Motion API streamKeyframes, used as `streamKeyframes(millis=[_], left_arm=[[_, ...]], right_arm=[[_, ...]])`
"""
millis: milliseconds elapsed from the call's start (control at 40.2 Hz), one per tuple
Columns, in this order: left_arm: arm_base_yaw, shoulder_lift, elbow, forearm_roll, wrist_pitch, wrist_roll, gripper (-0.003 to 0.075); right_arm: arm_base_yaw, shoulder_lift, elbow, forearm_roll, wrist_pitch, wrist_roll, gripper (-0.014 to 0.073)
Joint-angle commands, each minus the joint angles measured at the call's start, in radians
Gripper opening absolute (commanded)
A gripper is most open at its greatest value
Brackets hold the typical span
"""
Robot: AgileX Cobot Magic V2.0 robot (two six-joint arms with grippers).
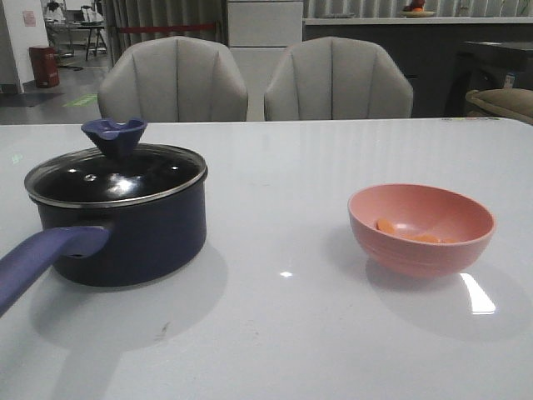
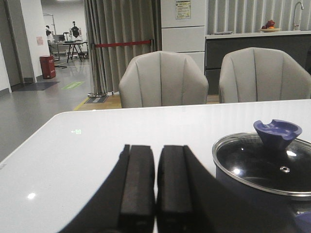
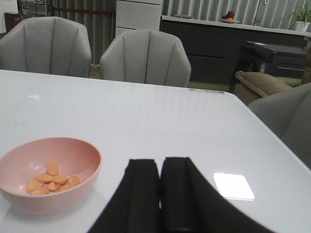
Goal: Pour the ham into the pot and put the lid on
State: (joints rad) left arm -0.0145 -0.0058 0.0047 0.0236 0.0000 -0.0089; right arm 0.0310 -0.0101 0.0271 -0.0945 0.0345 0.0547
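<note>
The dark navy pot (image 1: 125,233) stands at the left of the white table, its purple-blue handle (image 1: 42,258) pointing toward the near left. The glass lid (image 1: 117,173) with a blue knob (image 1: 114,133) rests on it. Orange-pink ham slices (image 1: 408,232) lie in a pink bowl (image 1: 420,229) at the right. Neither gripper shows in the front view. In the left wrist view my left gripper (image 2: 155,150) is slightly open and empty, well above the table beside the pot (image 2: 262,170). My right gripper (image 3: 160,162) is slightly open and empty, beside the bowl (image 3: 48,172) holding several ham slices (image 3: 51,179).
Two grey chairs (image 1: 175,79) (image 1: 337,79) stand behind the table's far edge. A sofa arm (image 3: 262,82) and a dark cabinet lie off the table's right side. Bare tabletop (image 1: 275,208) stretches between pot and bowl.
</note>
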Motion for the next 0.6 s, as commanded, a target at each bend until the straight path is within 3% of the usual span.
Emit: streamKeyframes(millis=[0, 571], left_arm=[[0.001, -0.018, 0.021, -0.007, -0.076, 0.000, 0.0113], [0.001, -0.018, 0.021, -0.007, -0.086, 0.000, 0.0113]], right_arm=[[-0.005, -0.020, -0.005, -0.010, -0.078, -0.006, 0.0148], [-0.005, -0.020, -0.005, -0.010, -0.078, -0.006, 0.0148]])
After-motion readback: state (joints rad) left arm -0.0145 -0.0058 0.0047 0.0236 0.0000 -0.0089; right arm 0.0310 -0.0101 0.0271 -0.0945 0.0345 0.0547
